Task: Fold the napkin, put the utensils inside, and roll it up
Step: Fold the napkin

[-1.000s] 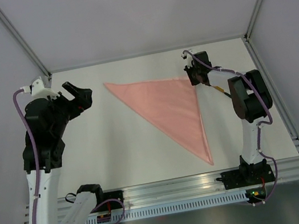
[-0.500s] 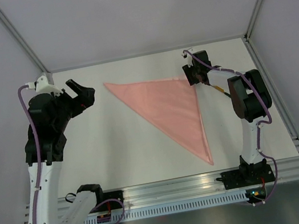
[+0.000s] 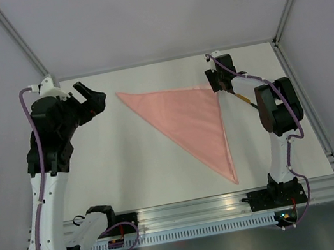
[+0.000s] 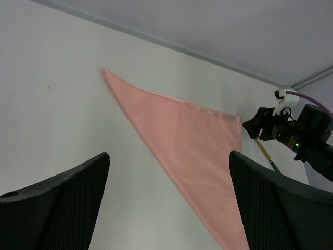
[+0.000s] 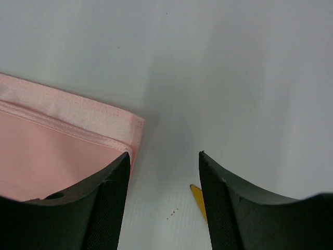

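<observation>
- My right end effector (image 5: 164, 154) hovers with its jaws apart and nothing between them, over the far right corner of the folded napkin (image 3: 191, 117).
- The knife (image 3: 241, 95) lies on the worktop (image 3: 127, 158) just right of it, off the cloth. Its yellow tip is nearest my fingers, and its handle slants back toward my base.
- My left end effector (image 4: 169, 153), wide and empty, is well apart across the napkin, so I judge the pickup falls to my right arm.

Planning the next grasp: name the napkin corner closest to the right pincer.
The far-right corner of the napkin, beside the right pincer; the far-left and near corners lie well away.
</observation>
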Robot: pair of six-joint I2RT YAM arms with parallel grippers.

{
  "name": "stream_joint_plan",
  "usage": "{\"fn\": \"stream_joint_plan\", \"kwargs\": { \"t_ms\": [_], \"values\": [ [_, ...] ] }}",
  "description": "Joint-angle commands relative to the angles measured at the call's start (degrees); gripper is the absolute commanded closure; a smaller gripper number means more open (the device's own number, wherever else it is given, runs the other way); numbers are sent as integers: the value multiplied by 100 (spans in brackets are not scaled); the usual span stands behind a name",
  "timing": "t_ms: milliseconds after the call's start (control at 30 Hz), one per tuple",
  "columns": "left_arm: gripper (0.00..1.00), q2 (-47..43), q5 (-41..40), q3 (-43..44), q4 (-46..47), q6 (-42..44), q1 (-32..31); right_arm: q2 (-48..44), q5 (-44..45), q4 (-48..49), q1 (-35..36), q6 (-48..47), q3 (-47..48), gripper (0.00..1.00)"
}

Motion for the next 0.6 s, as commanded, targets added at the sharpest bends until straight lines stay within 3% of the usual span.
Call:
{"fn": "stream_joint_plan", "kwargs": {
  "t_ms": [0, 567],
  "values": [
    [1, 28, 275, 301, -19, -220, 22, -42, 366, 42, -28, -122, 197, 38],
    [1, 81, 292, 416, -63, -237, 13, -218, 814, 165, -19, -395, 91, 31]
  ]
}}
